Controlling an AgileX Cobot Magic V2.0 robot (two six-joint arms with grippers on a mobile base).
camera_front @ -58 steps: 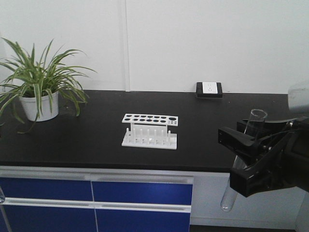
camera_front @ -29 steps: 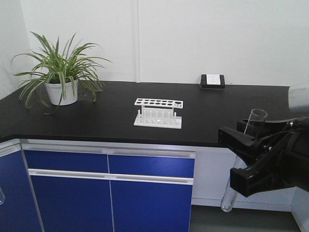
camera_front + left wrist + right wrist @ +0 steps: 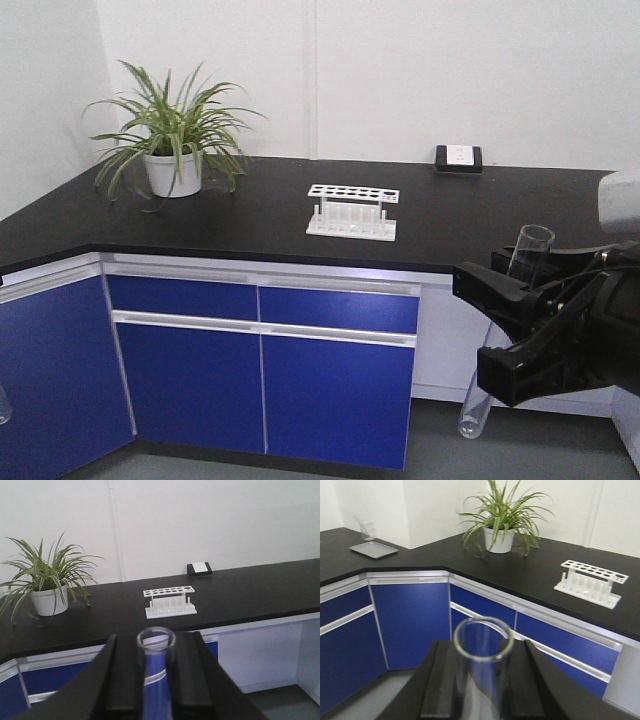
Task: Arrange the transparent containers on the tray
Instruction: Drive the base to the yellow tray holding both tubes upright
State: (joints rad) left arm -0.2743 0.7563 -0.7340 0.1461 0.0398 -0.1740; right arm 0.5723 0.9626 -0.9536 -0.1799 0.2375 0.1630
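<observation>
Each arm carries one transparent container, a clear test tube. My right gripper (image 3: pixel 490 330) is shut on a tube (image 3: pixel 528 250) that slants from its rim down to a rounded bottom below the fingers. In the right wrist view that gripper (image 3: pixel 482 655) clamps the tube (image 3: pixel 482 682) just under its lipped rim. My left gripper (image 3: pixel 156 652) is likewise shut on a tube (image 3: pixel 156 641), rim toward the camera. Only that tube's bottom (image 3: pixel 2 405) shows at the front view's left edge. The tray is out of view.
A white perforated tube rack (image 3: pixel 352 212) stands on the black L-shaped counter (image 3: pixel 250 215), with a potted plant (image 3: pixel 175 140) at its corner and a wall socket (image 3: pixel 458 157) behind. Blue cabinets (image 3: pixel 260 370) run below. A flat grey pan (image 3: pixel 373 549) and beaker (image 3: pixel 367 530) sit on the side counter.
The view has backed away from the counter: rack and plant look smaller and shifted right, the cabinets and floor now show. Both grippers keep their tubes as before.
</observation>
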